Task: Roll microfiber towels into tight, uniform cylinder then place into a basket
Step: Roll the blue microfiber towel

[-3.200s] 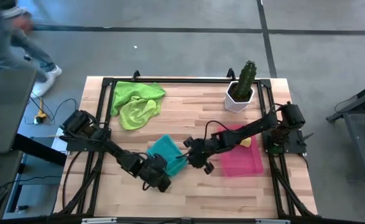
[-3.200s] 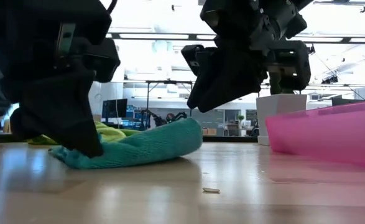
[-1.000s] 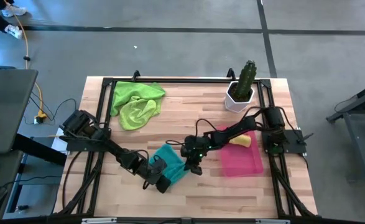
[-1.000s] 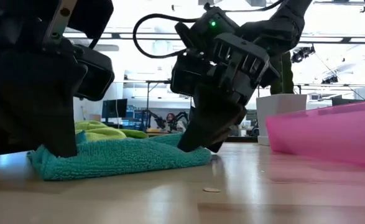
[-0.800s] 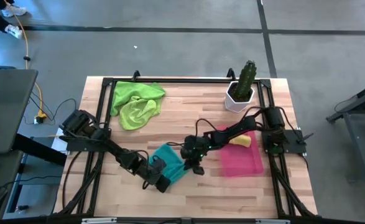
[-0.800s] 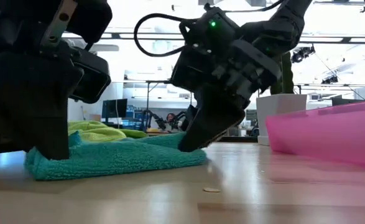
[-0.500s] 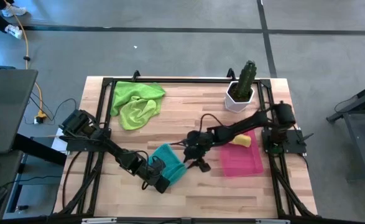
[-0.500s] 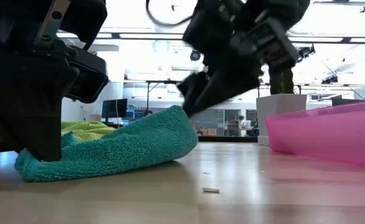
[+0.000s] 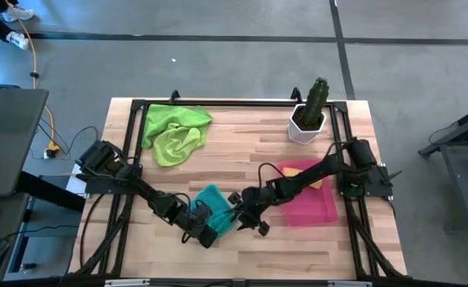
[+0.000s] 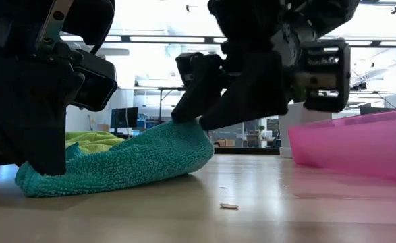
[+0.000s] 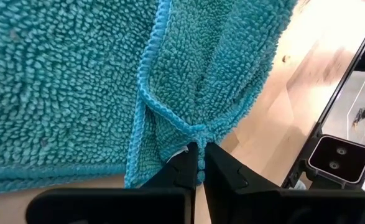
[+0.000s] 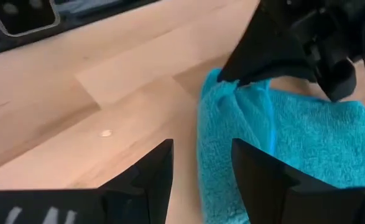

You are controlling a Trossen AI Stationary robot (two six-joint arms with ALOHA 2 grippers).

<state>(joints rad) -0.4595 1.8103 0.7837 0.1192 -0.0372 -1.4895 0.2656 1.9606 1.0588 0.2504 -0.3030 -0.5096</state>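
Four views: one overhead, one at table level, two on the wrists.

High view looks straight down on the whole table (image 9: 241, 247), floor around it, both arms. Low view sits at tabletop height near the front edge, faces level across the wood into the room behind; very near the teal towel (image 10: 123, 162), with the pink basket (image 10: 359, 145) at its right. Left wrist view looks past its own fingers, pressed close against the teal towel (image 11: 64, 81). Right wrist view looks down at the wood and the teal towel (image 12: 294, 143) from a little farther off, with the other arm's gripper beyond it. All four share the teal towel (image 9: 215, 203); high and low also share the basket (image 9: 313, 209).
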